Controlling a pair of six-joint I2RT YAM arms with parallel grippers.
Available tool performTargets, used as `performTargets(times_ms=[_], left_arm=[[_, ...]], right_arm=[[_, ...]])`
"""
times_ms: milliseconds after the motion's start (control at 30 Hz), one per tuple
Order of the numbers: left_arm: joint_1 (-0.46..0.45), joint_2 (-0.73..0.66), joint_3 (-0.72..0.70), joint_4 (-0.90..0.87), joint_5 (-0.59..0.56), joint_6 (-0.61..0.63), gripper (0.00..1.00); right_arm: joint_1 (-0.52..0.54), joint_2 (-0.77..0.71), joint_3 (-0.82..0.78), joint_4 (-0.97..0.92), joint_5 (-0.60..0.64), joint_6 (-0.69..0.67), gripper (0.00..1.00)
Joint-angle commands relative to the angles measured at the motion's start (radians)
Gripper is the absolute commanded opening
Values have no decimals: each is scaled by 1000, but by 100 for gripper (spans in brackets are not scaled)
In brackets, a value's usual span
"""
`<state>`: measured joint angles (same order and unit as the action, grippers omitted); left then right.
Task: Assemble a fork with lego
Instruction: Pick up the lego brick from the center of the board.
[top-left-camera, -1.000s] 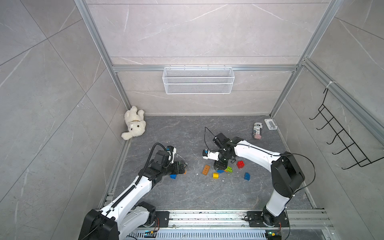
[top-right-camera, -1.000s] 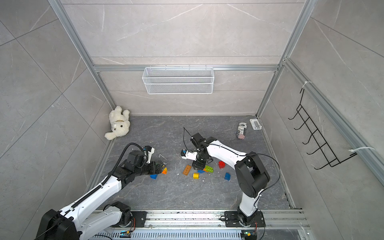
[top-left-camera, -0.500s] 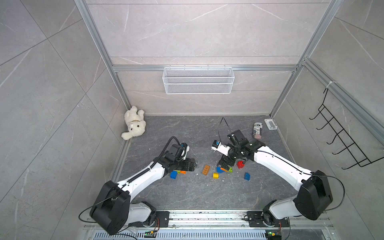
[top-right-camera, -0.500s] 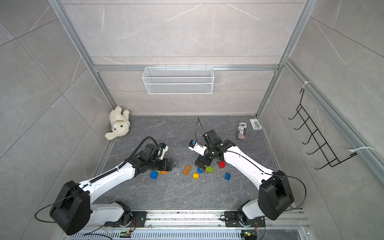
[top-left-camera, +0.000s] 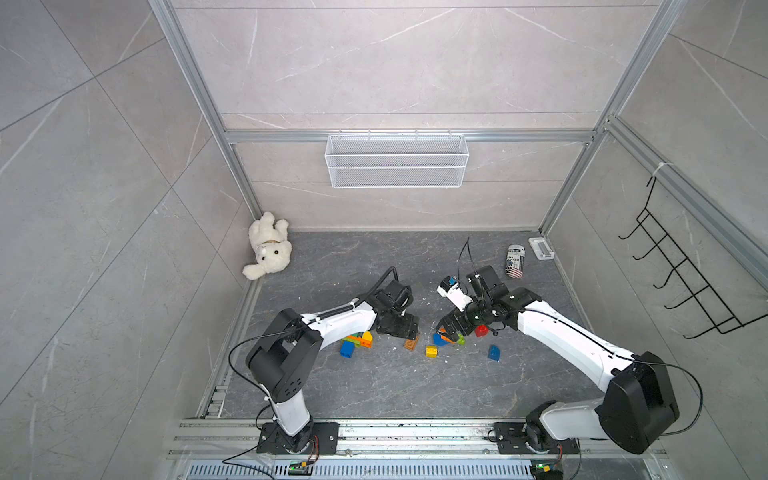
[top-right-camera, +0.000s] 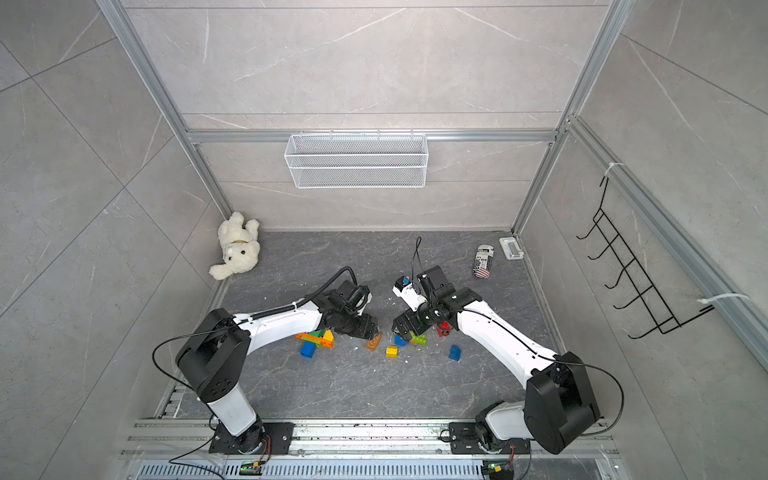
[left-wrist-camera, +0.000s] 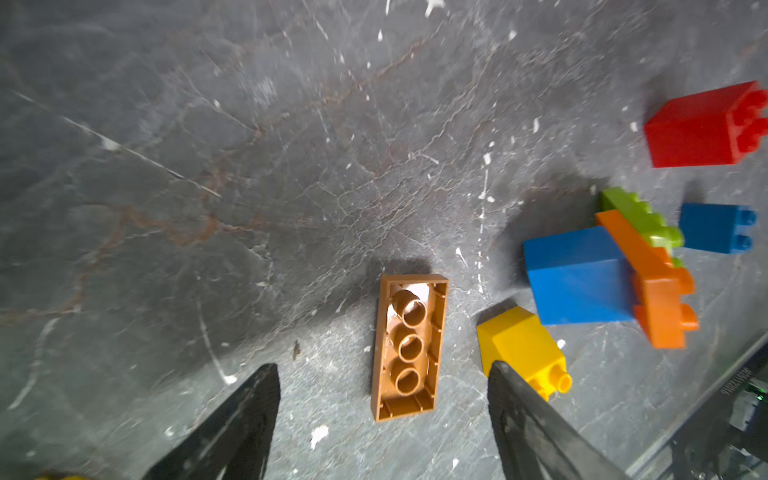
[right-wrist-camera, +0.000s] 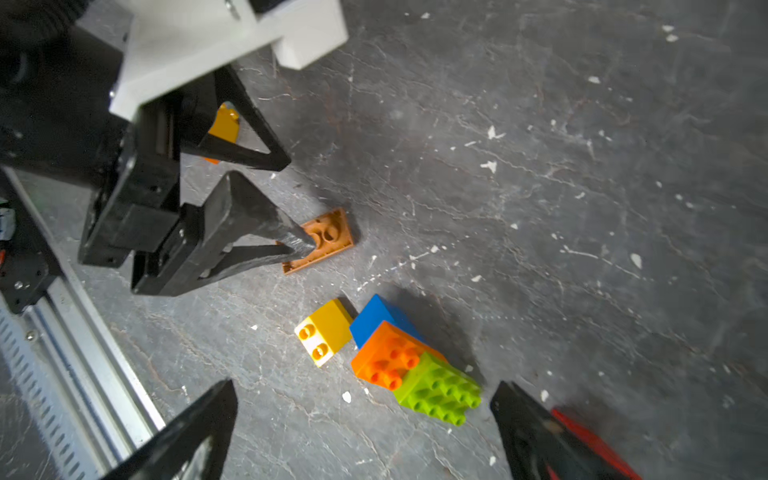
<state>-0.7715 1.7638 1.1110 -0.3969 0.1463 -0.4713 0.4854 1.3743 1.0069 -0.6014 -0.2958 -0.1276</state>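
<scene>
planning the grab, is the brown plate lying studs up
No, the brown plate lies upside down, its hollow underside with three tubes facing up.

Both top views are bright, evenly lit from overhead and sharp, though the pale walls (top-left-camera: 83, 208) bow outward toward the frame edges. Shadows on the dark counter (top-left-camera: 374, 386) are short and soft. In the left wrist view the brown brick (left-wrist-camera: 409, 347) is crisp with a glint inside, while the counter beyond it smears. In the right wrist view glare whitens the yellow brick (right-wrist-camera: 326, 330), and the red brick (right-wrist-camera: 590, 444) is blurred.
</scene>
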Motion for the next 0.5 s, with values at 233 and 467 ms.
performTargets(times_ms=[233,467], left_arm=[[-60,162,190,-176,-73,-64,75],[-111,226,282,-307,-144,-61,73]], right_arm=[[-37,-54,-94,54,144,130,99],[-37,-34,-98,47,179,146,97]])
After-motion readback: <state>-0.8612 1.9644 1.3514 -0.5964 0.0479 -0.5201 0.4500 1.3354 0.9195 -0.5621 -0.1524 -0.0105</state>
